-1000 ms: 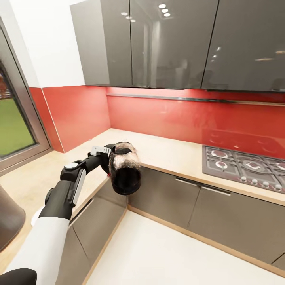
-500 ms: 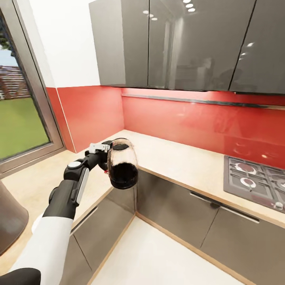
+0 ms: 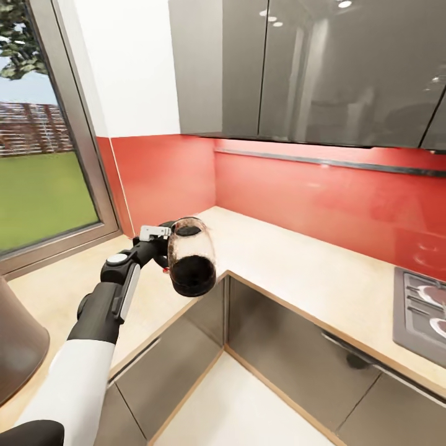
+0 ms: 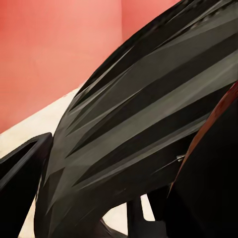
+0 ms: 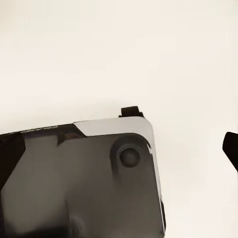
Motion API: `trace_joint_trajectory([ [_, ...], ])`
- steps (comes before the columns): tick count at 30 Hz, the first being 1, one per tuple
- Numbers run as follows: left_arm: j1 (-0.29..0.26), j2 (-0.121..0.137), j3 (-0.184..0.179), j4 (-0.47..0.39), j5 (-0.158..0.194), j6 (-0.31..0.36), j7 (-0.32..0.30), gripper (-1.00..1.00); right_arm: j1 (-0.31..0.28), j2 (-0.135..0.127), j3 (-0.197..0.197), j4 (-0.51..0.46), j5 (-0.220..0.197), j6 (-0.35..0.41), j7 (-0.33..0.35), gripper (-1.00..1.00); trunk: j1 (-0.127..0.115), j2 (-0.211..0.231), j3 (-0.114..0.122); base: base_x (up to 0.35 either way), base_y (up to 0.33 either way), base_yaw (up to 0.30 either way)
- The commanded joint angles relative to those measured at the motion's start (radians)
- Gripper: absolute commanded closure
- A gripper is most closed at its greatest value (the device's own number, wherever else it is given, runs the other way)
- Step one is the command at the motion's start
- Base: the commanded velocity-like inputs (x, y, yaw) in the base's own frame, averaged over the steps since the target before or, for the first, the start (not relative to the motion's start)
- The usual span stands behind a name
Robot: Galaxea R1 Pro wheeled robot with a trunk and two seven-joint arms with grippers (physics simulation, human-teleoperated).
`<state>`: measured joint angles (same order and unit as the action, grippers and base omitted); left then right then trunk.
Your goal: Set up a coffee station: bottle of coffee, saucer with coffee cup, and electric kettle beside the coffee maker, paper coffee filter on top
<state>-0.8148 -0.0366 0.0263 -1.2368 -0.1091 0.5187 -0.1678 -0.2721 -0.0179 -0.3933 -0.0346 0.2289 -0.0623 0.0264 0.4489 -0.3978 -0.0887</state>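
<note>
One bottle of coffee (image 3: 191, 264) hangs tilted above the countertop (image 3: 297, 272), clamped in the left hand (image 3: 166, 246).

A beige L-shaped countertop (image 3: 297, 272) wraps a kitchen corner beneath glossy grey wall cabinets (image 3: 322, 68) and a red backsplash (image 3: 310, 198), with a gas hob (image 3: 424, 316) at the right and a window (image 3: 37, 161) overlooking a lawn.
</note>
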Motion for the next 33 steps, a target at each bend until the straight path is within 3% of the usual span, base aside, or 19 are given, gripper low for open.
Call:
trace_joint_trajectory([
  [1, -0.001, -0.002, 0.003, -0.001, -0.009, 0.003, -0.009, 1.00, -0.001, 0.000, -0.009, 0.001, 0.009, -0.004, 0.003, -1.00, 0.001, -0.002, -0.002, 0.286, -0.144, 0.277],
  [12, 0.000, -0.002, 0.003, 0.002, -0.009, 0.001, -0.008, 1.00, -0.001, 0.001, -0.008, 0.001, 0.009, -0.004, 0.003, -1.00, 0.001, -0.002, -0.002, 0.217, -0.178, 0.278],
  [33, 0.001, -0.002, 0.004, 0.001, -0.009, 0.001, -0.007, 1.00, -0.001, 0.001, -0.010, 0.001, 0.008, -0.004, 0.003, -1.00, 0.001, -0.002, 0.002, 0.005, -0.007, 0.277],
])
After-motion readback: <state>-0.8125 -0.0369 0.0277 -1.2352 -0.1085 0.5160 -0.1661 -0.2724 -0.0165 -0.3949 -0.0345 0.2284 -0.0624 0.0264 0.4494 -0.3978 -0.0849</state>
